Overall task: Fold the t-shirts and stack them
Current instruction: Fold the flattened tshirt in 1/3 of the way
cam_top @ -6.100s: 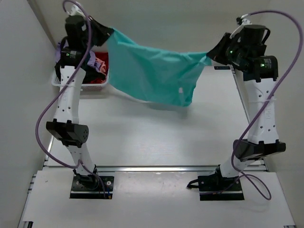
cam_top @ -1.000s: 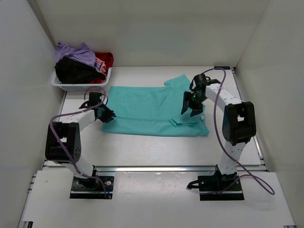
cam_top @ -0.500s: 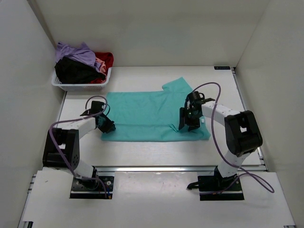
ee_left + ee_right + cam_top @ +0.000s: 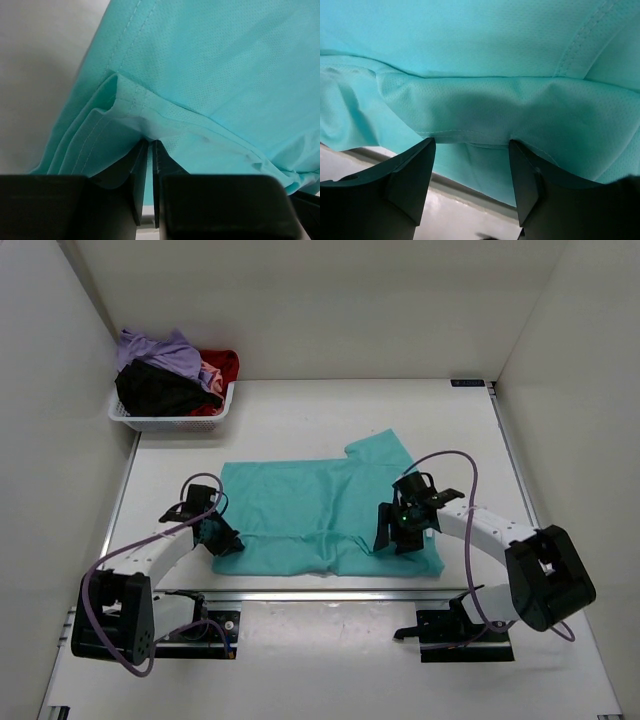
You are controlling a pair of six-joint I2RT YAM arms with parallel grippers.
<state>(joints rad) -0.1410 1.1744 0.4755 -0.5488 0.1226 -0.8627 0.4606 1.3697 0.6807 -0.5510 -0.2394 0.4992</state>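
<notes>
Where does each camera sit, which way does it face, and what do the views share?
Top external: above and behind the bases, looking down at the table, teal t-shirt and white basket; both arms show.
Left wrist: on the left arm, facing the shirt's hem; left gripper touches it.
Right wrist: on the right arm, facing teal cloth; right gripper open.
Shared: all three show the teal t-shirt.

Bright even overhead light, soft faint shadows, wrist views sharp, no glare

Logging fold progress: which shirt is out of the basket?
The teal shirt, the only one spread on the table; the other shirts lie heaped in the basket.
</notes>
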